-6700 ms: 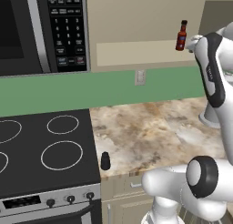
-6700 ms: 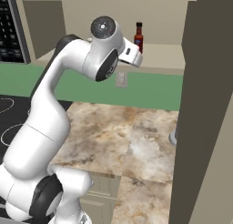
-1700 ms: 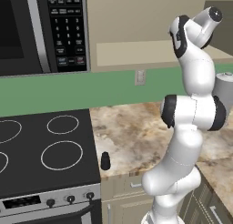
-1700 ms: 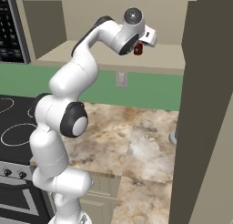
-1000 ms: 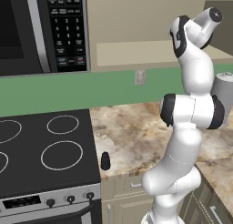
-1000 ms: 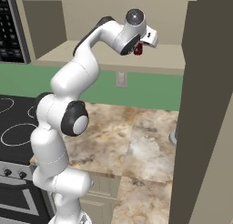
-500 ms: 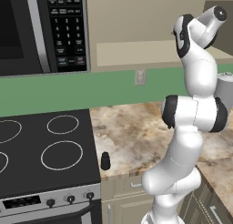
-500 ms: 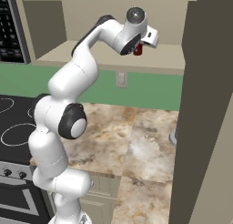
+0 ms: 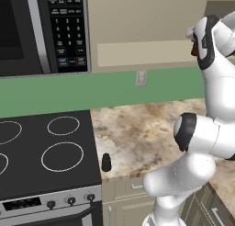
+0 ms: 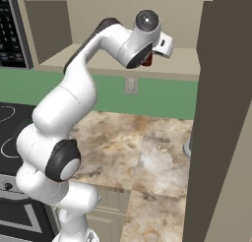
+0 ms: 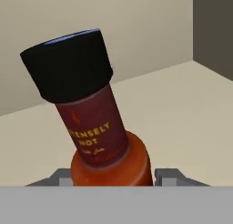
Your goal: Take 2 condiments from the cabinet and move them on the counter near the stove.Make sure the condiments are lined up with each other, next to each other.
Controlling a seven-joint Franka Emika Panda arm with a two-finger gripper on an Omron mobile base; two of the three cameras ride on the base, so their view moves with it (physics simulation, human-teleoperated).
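The gripper clasps the red-brown sauce bottle above the cabinet shelf, while the black shaker stands beside the stove.

1. My arm is glossy white, built of thick rounded links.
2. I see dark, near-black bands and caps at the joints, one a round disc low on the body.
3. A grey circular cap sits at the wrist.
4. My end effector shows two small grey finger tips.
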